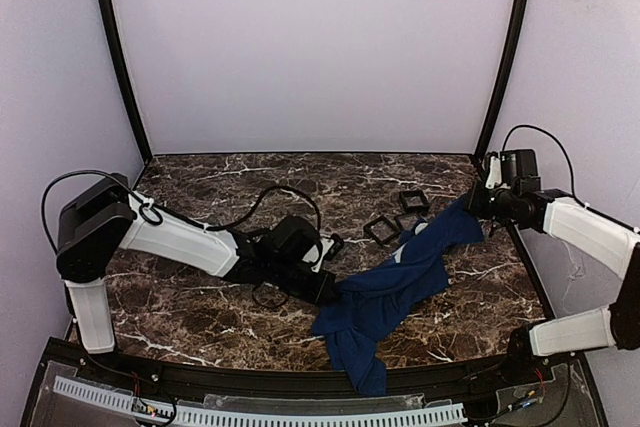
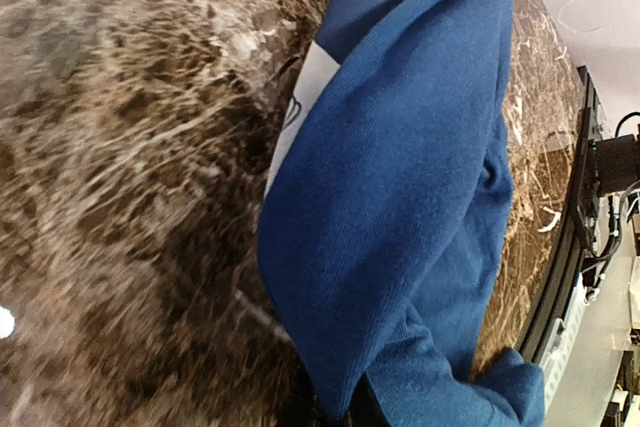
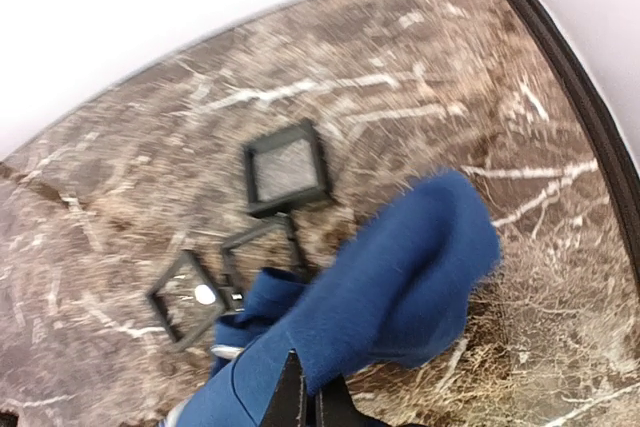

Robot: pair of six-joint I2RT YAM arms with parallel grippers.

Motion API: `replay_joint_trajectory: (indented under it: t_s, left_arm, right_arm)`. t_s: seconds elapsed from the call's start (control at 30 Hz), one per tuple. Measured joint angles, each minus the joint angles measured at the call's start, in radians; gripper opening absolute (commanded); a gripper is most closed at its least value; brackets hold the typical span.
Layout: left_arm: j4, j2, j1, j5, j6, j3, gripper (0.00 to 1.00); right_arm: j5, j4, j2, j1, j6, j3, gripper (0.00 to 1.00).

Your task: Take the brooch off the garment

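The navy T-shirt is stretched diagonally over the marble table between both grippers. My left gripper is shut on a fold of the shirt at its lower left; in the left wrist view the cloth runs into the jaws. My right gripper is shut on the shirt's upper right end, and the cloth bunches over its fingertips. Part of the pale print shows. A small pale round glint lies inside a black tray; I cannot tell if it is the brooch.
Black square trays lie behind the shirt. The right wrist view shows these three trays. A black rail edges the table's front. White walls enclose the back and sides.
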Motion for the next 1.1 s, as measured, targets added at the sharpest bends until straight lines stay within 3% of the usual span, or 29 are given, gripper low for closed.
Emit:
replay_joint_trajectory:
  t_s: [0.1, 0.27, 0.4, 0.53, 0.73, 0.9, 1.0, 1.1]
  left_arm:
    - [-0.005, -0.100, 0.024, -0.032, 0.004, -0.054, 0.01]
    - [-0.093, -0.361, 0.158, -0.124, 0.082, -0.069, 0.03]
    - [-0.184, -0.618, 0.309, -0.209, 0.183, -0.067, 0.03]
    - [-0.285, -0.770, 0.479, -0.262, 0.278, -0.055, 0.02]
    - [-0.441, -0.798, 0.713, -0.294, 0.405, 0.041, 0.01]
    - [-0.508, -0.771, 0.842, -0.344, 0.486, 0.245, 0.01]
    - [-0.503, -0.784, 0.869, -0.386, 0.518, 0.312, 0.04]
    - [-0.512, -0.821, 0.869, -0.407, 0.502, 0.284, 0.05]
  right_arm:
    - [-0.047, -0.057, -0.106, 0.009, -0.032, 0.040, 0.00]
    - [-0.150, -0.125, -0.201, 0.060, -0.057, 0.180, 0.00]
    - [-0.233, -0.113, -0.208, 0.154, -0.048, 0.292, 0.00]
    - [-0.287, -0.051, -0.135, 0.282, -0.016, 0.377, 0.00]
    - [-0.311, 0.019, 0.156, 0.431, 0.013, 0.617, 0.00]
    - [-0.328, 0.068, 0.370, 0.503, 0.005, 0.868, 0.00]
    - [-0.341, 0.096, 0.391, 0.524, 0.000, 0.883, 0.00]
    - [-0.342, 0.154, 0.377, 0.553, 0.000, 0.803, 0.00]
